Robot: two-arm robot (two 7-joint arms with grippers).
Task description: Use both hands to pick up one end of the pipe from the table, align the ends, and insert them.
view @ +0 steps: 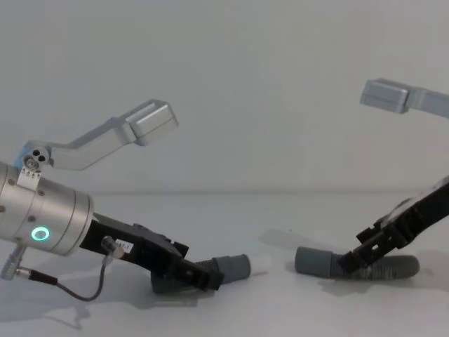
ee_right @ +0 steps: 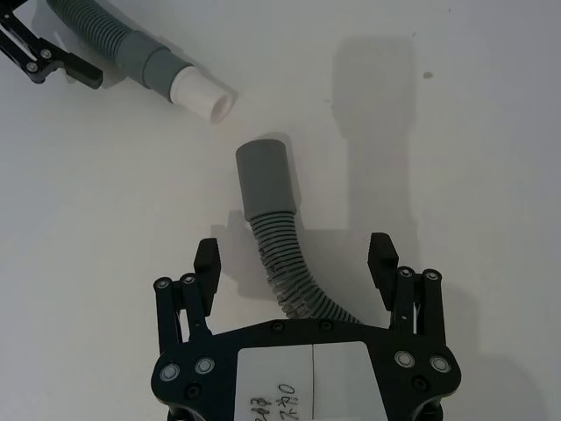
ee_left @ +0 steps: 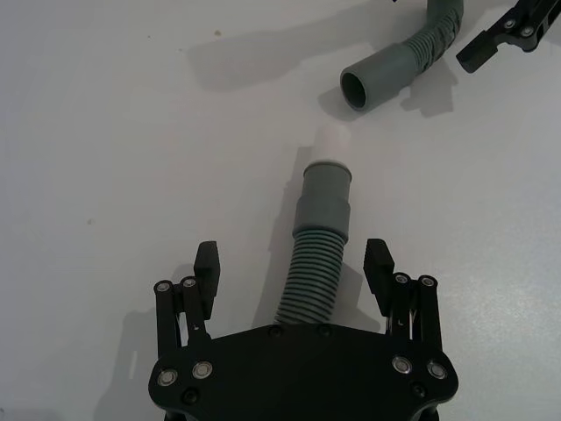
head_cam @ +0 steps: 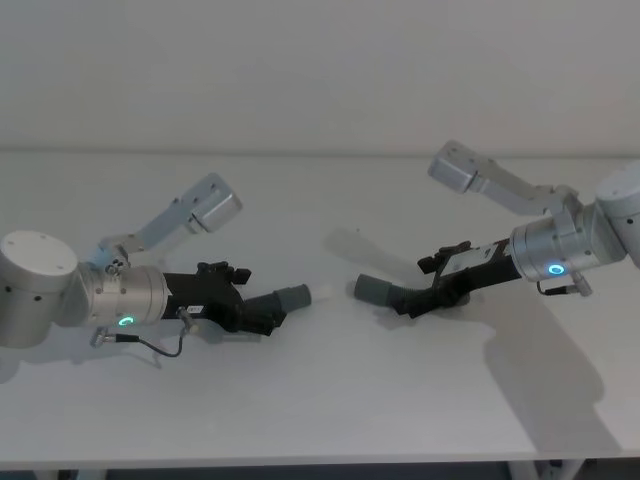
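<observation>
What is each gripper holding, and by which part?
Nothing. The left gripper, open, straddles the straight hose at its ribs; the right gripper, open, the curved hose.

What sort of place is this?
Probably a robot test lab: a plain white table, a white wall, the left gripper open around the straight hose piece, the right gripper open around the curved hose piece.

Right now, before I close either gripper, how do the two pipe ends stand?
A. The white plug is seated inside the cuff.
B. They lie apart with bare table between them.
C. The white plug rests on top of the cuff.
B: the white plug tip and the open cuff lie apart with bare table between them. The left gripper and right gripper are both open.
</observation>
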